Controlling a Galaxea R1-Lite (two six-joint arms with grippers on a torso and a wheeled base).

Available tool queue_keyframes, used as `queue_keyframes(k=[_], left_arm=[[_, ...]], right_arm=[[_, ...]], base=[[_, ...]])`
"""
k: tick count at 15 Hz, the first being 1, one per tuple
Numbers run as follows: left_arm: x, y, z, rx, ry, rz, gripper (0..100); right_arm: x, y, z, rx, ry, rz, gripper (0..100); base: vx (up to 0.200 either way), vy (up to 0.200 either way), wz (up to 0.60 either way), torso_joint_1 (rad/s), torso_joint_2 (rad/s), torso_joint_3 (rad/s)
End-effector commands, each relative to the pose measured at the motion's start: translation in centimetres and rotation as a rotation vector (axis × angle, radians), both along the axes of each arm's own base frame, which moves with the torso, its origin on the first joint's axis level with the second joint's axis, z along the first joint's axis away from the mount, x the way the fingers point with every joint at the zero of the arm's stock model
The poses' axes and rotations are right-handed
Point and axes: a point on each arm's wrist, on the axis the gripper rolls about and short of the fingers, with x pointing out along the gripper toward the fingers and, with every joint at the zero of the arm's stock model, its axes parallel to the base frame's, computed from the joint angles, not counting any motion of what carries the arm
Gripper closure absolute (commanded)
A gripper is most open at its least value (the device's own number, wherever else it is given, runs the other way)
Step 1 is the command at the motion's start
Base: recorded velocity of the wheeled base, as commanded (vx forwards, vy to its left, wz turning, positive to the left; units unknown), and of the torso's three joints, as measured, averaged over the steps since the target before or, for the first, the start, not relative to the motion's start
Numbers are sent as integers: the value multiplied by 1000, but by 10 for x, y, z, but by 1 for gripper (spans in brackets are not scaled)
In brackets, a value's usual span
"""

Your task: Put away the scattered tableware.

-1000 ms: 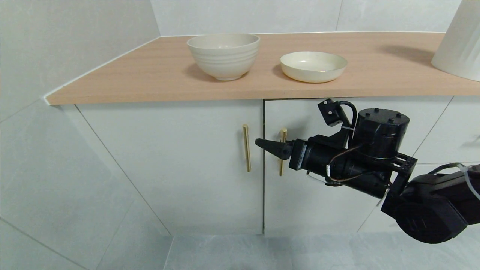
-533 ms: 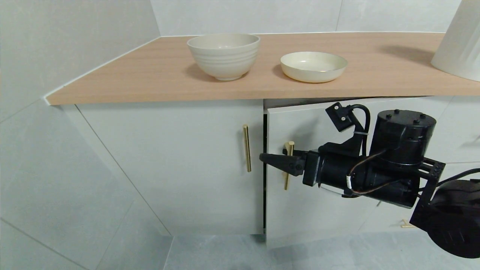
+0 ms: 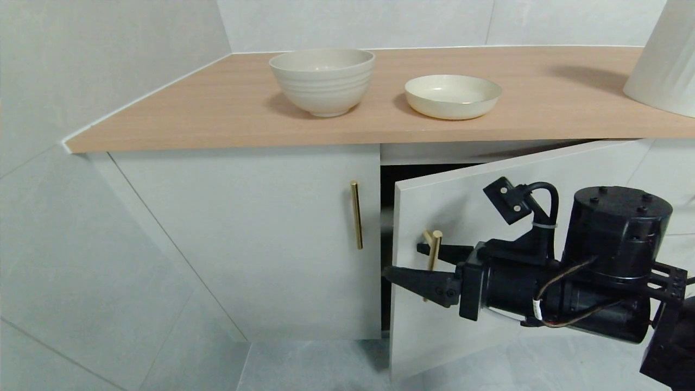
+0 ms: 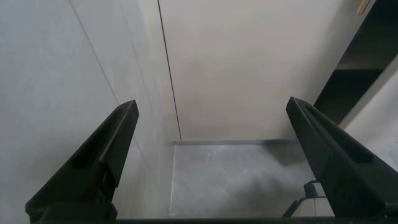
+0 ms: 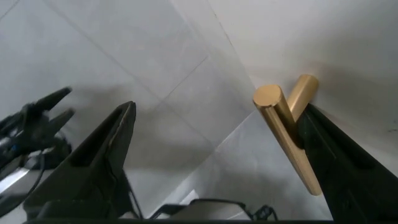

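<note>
A deep cream bowl (image 3: pixel 322 80) and a shallow cream bowl (image 3: pixel 452 95) stand side by side on the wooden countertop (image 3: pixel 217 117). Below them, the right cabinet door (image 3: pixel 461 190) stands partly swung out. My right gripper (image 3: pixel 404 260) is open, with the door's brass handle (image 3: pixel 434 244) between its fingers. In the right wrist view the handle (image 5: pixel 286 137) rests against one finger (image 5: pixel 342 162) of the right gripper (image 5: pixel 217 124), whose jaws are wide apart. My left gripper (image 4: pixel 211 106) hangs open and holds nothing, low above the floor (image 4: pixel 236 174) in front of the cabinet.
The left cabinet door (image 3: pixel 244 244) is closed, and its brass handle (image 3: pixel 355 214) is upright. A dark gap (image 3: pixel 386 217) opens between the two doors. A tall white object (image 3: pixel 662 60) stands at the counter's right side. A tiled wall (image 3: pixel 81 217) borders the left side.
The right cabinet door has swung outward from closed to partly open. My right gripper came toward me, with the handle between its fingers.
</note>
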Motion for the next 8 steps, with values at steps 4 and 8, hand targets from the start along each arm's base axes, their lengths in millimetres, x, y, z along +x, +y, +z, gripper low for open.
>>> queue_keyframes(k=[4, 8], left_arm=[[0, 0, 0, 0, 0, 0, 0], [0, 0, 0, 1, 2, 0, 0]], right_arm=[[-23, -4, 1, 0, 2, 69, 0], [-44, -15, -7, -22, 27, 104, 0]], base=[[0, 0, 0, 0, 0, 0], [0, 0, 0, 0, 0, 0]])
